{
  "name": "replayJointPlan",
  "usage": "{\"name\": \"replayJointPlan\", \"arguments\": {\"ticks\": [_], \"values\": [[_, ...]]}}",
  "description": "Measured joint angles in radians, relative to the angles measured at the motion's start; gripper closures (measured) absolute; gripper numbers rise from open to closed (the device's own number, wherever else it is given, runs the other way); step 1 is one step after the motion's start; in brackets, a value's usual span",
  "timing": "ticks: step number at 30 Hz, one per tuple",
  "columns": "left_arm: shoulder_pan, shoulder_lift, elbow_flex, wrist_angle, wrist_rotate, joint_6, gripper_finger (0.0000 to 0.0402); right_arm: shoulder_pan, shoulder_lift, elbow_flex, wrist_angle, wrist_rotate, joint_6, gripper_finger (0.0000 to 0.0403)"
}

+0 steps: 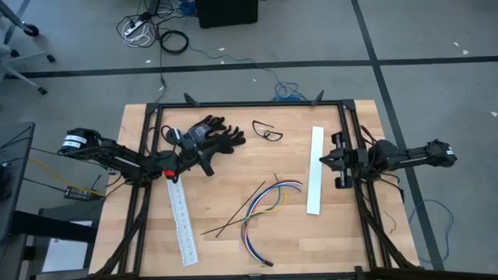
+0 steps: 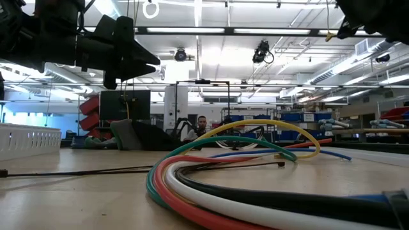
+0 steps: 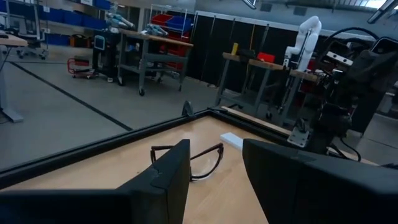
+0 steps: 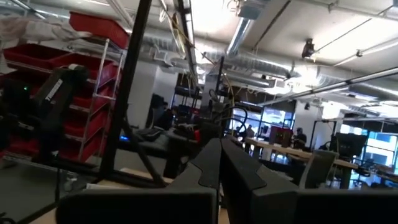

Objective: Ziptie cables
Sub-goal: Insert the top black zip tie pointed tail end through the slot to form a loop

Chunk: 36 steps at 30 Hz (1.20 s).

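Note:
The cables [image 1: 264, 206] lie loose on the wooden table near its middle, fanned out in yellow, blue, green, red and black. In the low view the cables [image 2: 243, 153] fill the foreground as curved loops resting on the tabletop. My left gripper [image 1: 204, 162] hovers open above the table's left part, left of the cables and raised off the wood [image 2: 137, 61]; its fingers stand apart in the left wrist view [image 3: 216, 180]. My right gripper [image 1: 325, 159] is shut and held up at the table's right side [image 4: 219, 165], right of the cables.
One white strip [image 1: 315, 169] lies just left of my right gripper, a slotted one below my left gripper. Black gloves [image 1: 212, 134] and safety glasses [image 1: 267, 132] [image 3: 193, 163] lie toward the far edge. A black frame rail [image 1: 249, 106] borders the table.

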Motion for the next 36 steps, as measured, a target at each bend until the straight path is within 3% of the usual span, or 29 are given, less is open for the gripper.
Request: {"name": "replayJointPlan", "arguments": {"ticks": [6,10,16,20,23,28,33,36], "values": [[0.0,0.0,0.0,0.0,0.0,-0.002,0.026,0.0,0.055,0.0,-0.006,0.072,0.0,0.0396],[0.0,0.0,0.0,0.0,0.007,-0.003,0.026,0.0,0.1,0.016,-0.02,0.196,0.079,0.0396],[-0.003,-0.034,0.0,-0.017,0.058,0.022,0.026,-0.001,0.235,0.157,-0.175,0.299,0.07,0.0396],[-0.005,-0.113,0.0,-0.091,0.06,0.045,0.026,-0.001,0.37,0.259,-0.198,0.305,-0.068,0.0398],[-0.005,-0.205,0.0,-0.186,0.06,0.064,0.026,-0.002,0.463,0.334,-0.187,0.303,-0.128,0.04],[-0.034,-0.381,0.032,-0.39,0.038,0.116,0.026,-0.047,0.57,0.491,-0.289,0.343,0.02,0.0401],[-0.076,-0.528,0.148,-0.724,-0.017,0.157,0.026,-0.109,0.666,0.639,-0.51,0.441,0.102,0.0401],[-0.098,-0.571,0.24,-0.917,-0.041,0.159,0.026,-0.125,0.725,0.697,-0.584,0.471,0.063,0.04]]}}
